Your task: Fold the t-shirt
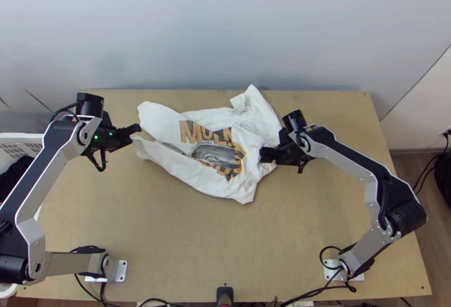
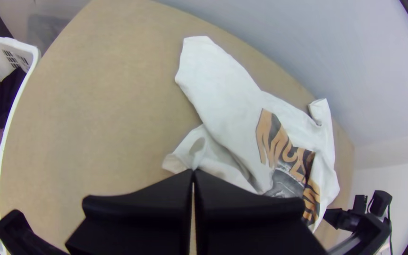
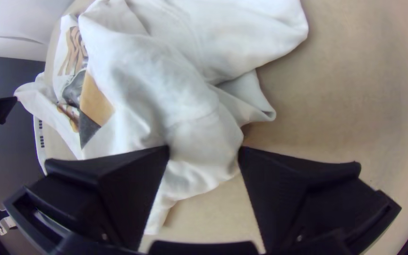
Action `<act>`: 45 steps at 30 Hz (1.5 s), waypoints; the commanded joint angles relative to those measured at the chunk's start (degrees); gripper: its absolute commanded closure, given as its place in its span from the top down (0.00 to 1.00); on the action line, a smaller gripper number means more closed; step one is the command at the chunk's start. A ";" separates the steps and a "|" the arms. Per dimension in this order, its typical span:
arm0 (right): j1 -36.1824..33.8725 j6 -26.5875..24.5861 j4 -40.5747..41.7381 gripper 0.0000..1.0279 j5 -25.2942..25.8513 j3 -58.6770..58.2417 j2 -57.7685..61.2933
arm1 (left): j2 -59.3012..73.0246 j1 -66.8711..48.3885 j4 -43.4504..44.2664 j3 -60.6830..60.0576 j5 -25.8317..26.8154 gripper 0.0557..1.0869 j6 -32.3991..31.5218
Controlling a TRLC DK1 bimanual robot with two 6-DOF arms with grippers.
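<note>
The left gripper has its fingers pressed together on a corner of the shirt, at the left end as seen from above. That grip looks meant to hold one end taut while the other is sorted out. The right gripper stands with its fingers apart at the shirt's right side, bunched cloth between them and not pinched. It seems set there to take a matching hold; closing on such a thick bunch could catch several layers and fix the creases in.

Between the two, the shirt lies on the table, crumpled rather than folded, with its print facing up. Its left end parts into two flaps with a gap between them; its right end is heaped and wrinkled. It needs spreading before a first fold, so the work looks to be at an early stage.

Beyond the shirt, one raised tip reaches the table's far edge, with the wall close behind, so a move that way would have little room. The widest stretch of wood lies on the shirt's near side, which makes drawing it that way the easier choice. Well off to the shirt's left, past the table's side edge, is the basket; a wide leftward swing could meet it.
</note>
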 commanded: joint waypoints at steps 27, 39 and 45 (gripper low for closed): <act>-10.50 2.95 -11.98 0.03 -2.58 8.15 -23.29 | -8.45 6.24 -6.51 11.41 0.49 0.04 -2.05; -11.29 2.77 -19.89 0.03 -4.25 17.12 -23.82 | -11.62 7.65 -7.92 11.49 4.18 0.04 -1.43; -11.47 2.60 -14.88 0.03 -4.25 17.56 -17.32 | -6.52 5.98 -5.81 11.41 4.18 0.04 -0.64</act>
